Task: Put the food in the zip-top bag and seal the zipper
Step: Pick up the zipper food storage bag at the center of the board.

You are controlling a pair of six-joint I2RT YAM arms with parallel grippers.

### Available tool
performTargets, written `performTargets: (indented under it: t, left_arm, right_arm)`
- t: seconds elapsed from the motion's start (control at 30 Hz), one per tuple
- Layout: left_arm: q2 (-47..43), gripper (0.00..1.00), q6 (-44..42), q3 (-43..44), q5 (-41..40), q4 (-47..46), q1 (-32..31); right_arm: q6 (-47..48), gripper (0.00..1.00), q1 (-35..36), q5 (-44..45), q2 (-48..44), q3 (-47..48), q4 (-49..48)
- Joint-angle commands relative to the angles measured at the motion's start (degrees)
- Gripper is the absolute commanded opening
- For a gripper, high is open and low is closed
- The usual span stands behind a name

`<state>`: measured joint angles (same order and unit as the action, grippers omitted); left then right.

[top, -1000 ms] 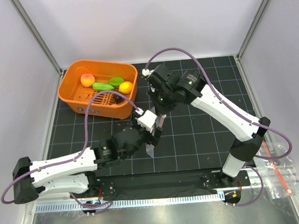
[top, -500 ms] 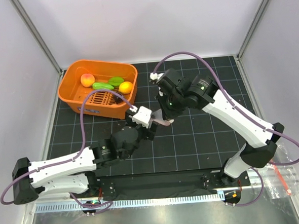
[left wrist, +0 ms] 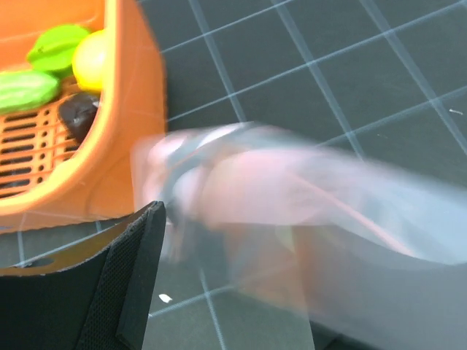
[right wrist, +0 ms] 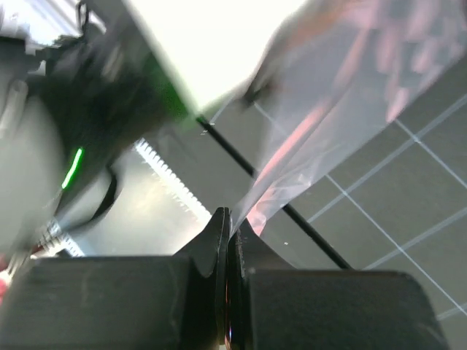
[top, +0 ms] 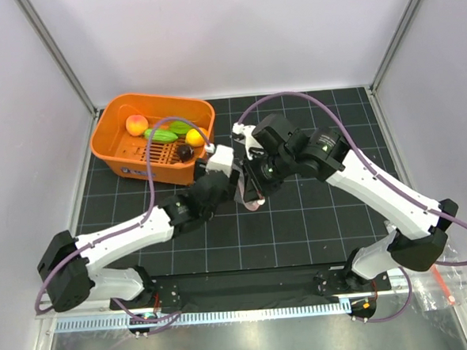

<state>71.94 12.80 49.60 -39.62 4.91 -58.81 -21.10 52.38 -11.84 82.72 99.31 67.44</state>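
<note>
Just right of the orange basket [top: 164,174], right claw [right wrist: 228,219] pinches the clear bag [right wrist: 328,131]; left claw [top: 235,177], I cannot tell.

Overhead and wrist close-ups share the bag [left wrist: 306,197].

zip-top bag [left wrist: 292,197]: motion-smeared at the left wrist; outline and contents unreadable
zipper [right wrist: 310,125]: blurred pink streak; sealed or not, cannot tell
left gripper [top: 232,173]: one finger [left wrist: 135,284] visible, cropped; jaws' gap unclear
basket [left wrist: 131,109]: cut by frame edge
</note>
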Motion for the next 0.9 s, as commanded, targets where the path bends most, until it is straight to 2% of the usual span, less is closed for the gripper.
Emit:
performTargets:
  t: [0.0,0.1,0.17,0.33,0.47,0.57,0.7,0.87]
  left_arm:
    - [1.35,0.72,6.78,3.3,5.05,3.17,8.07]
    - [0.83,0.7,8.47,2.61,12.86,1.79,12.3]
    - [-0.31,0.7,7.95,1.73,14.82,0.98,12.4]
    - [-6.35,0.68,8.38,-0.12,20.98,0.63,12.31]
    - [-14.45,0.75,8.04,-3.37,25.98,-0.6,12.31]
    - [-20.41,0.8,7.6,-6.09,30.82,-2.96,11.7]
    - [-24.48,0.87,5.58,-8.55,32.14,-4.64,9.94]
    - [-25.8,0.88,2.59,-8.74,32.59,-6.93,6.43]
  right_arm:
    - [0.01,0.01,0.0,-6.62,-3.87,-1.57,-6.17]
    - [-0.6,0.01,0.0,-10.13,-6.42,-3.94,-9.16]
    - [-1.48,0.01,0.0,-10.67,-7.74,-4.73,-10.57]
    - [-5.78,0.01,-0.08,-0.23,-11.95,-4.82,-12.94]
    - [-9.74,0.01,-0.35,13.98,-14.86,-6.14,-16.45]
    - [-13.86,0.01,-0.79,20.26,-17.06,-8.24,-19.79]
    - [-17.3,0.01,-1.67,21.59,-17.77,-10.71,-23.23]
    - [-18.8,0.01,-1.67,20.71,-16.19,-11.15,-23.67]
